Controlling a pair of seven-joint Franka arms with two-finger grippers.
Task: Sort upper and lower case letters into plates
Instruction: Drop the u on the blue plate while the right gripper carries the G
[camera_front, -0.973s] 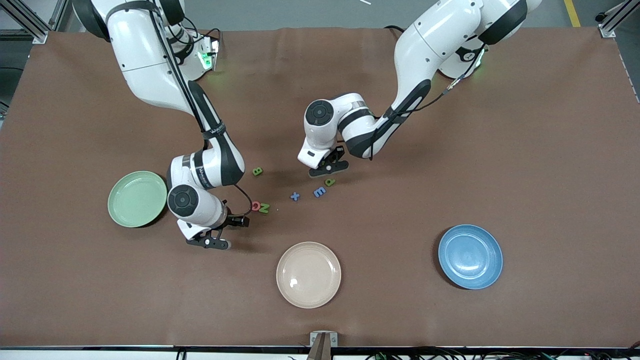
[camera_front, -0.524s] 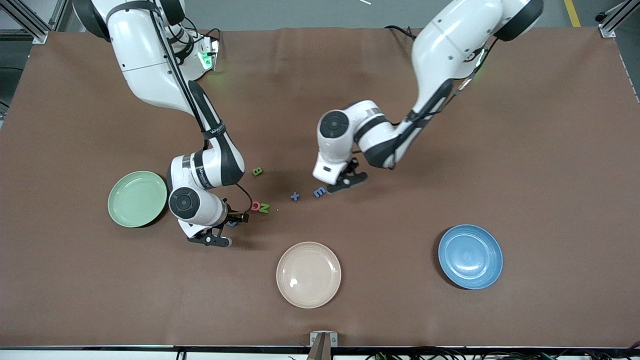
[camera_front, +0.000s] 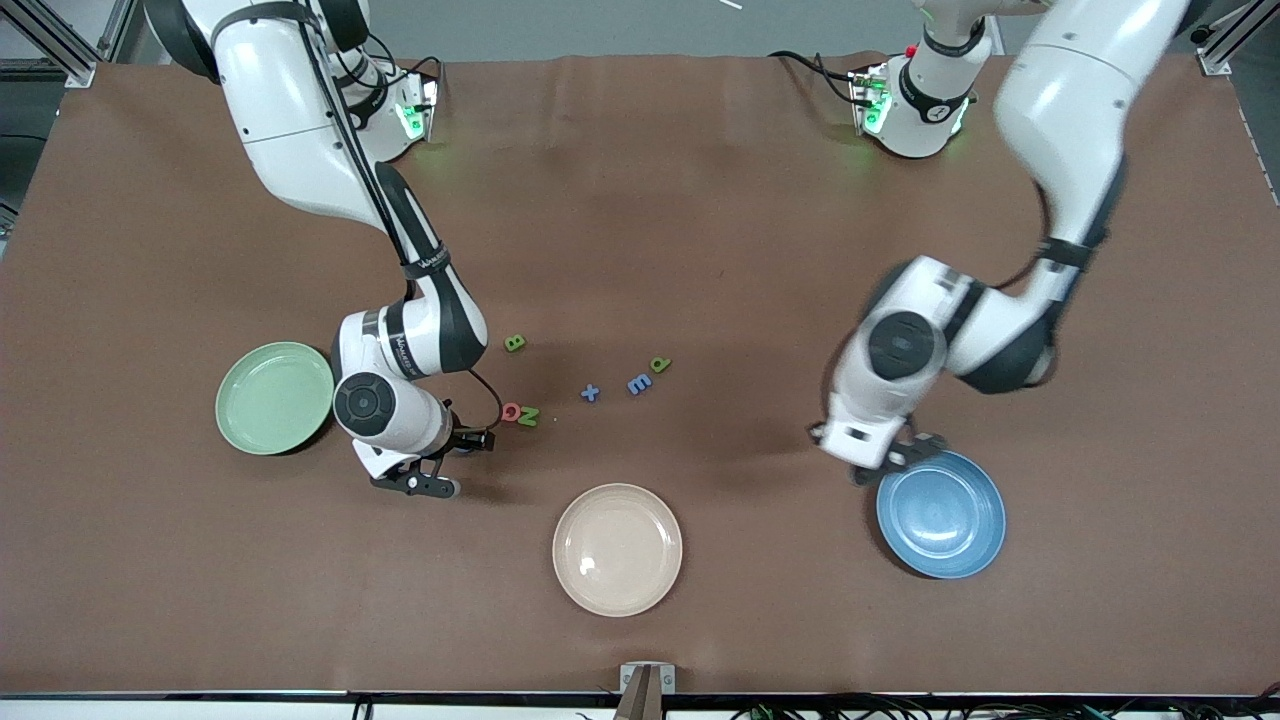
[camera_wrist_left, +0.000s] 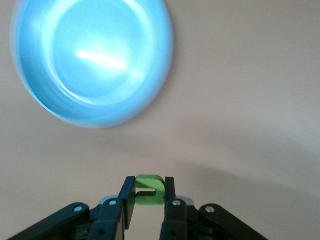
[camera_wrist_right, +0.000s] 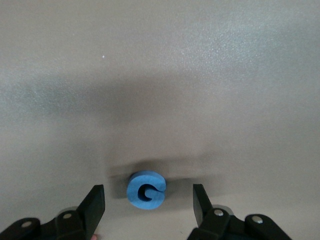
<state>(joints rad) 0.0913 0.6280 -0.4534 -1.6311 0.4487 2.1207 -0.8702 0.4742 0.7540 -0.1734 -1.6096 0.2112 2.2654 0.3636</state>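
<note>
While the left tool (camera_wrist_left: 145, 200) grips a small green letter (camera_wrist_left: 148, 190) between closed fingers at the rim of the blue plate (camera_front: 941, 512), at about that plate's ten o'clock, the sound move would be to carry it over the plate's middle and let go low, so the light piece does not bounce out. The right tool (camera_wrist_right: 148, 202) is spread open around a blue letter (camera_wrist_right: 146, 190) lying on the counter (camera_front: 700, 200), at about four o'clock from the pale green plate (camera_front: 274, 397); closing squarely across its curved body looks wise.

On the counter between the arms lie a green B (camera_front: 514, 343), a red letter (camera_front: 511, 411) touching a green N (camera_front: 528, 416), a blue x (camera_front: 590, 393), a blue m (camera_front: 638, 383) and a green p (camera_front: 659, 364).

All three plates look empty. The front view hides both the held letter and the blue one under the wrists, and the held letter's case cannot be read.
</note>
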